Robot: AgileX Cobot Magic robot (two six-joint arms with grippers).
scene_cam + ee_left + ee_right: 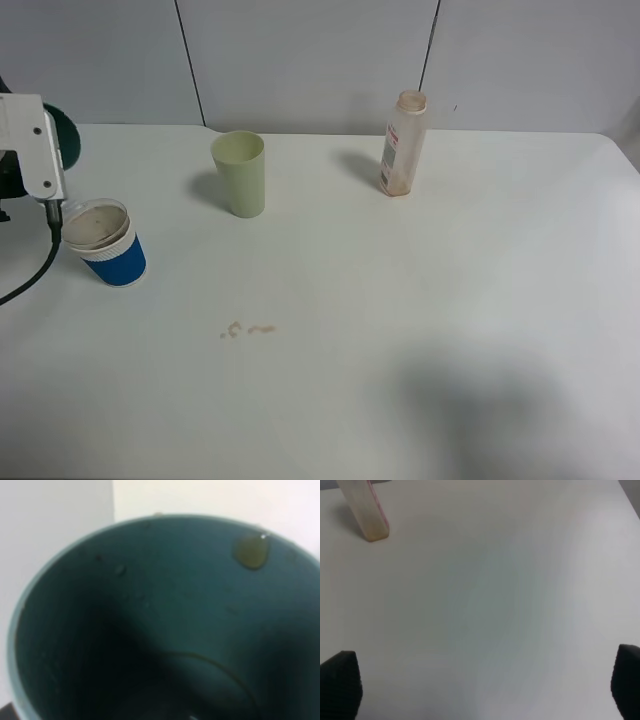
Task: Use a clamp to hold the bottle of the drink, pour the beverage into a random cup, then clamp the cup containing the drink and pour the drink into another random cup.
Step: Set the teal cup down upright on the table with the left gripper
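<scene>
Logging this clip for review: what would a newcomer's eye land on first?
A blue cup stands at the table's left edge beside the left arm, a green cup farther back, and a bottle back right. A small spill stains the middle. The left wrist view is filled by a dark teal cup interior.

at the left edge of the exterior high view, the left arm shows as a white, boxy metal housing with rounded corners and two small dark screw holes on its face. behind it sits a dark green rounded part, partly hidden. a thin black cable drops from the bottom of the housing and curves away toward the frame edge. in the right wrist view, only the two matte black fingertips of the right gripper show, one at each lower corner, blunt and rounded, without visible markings.
</scene>
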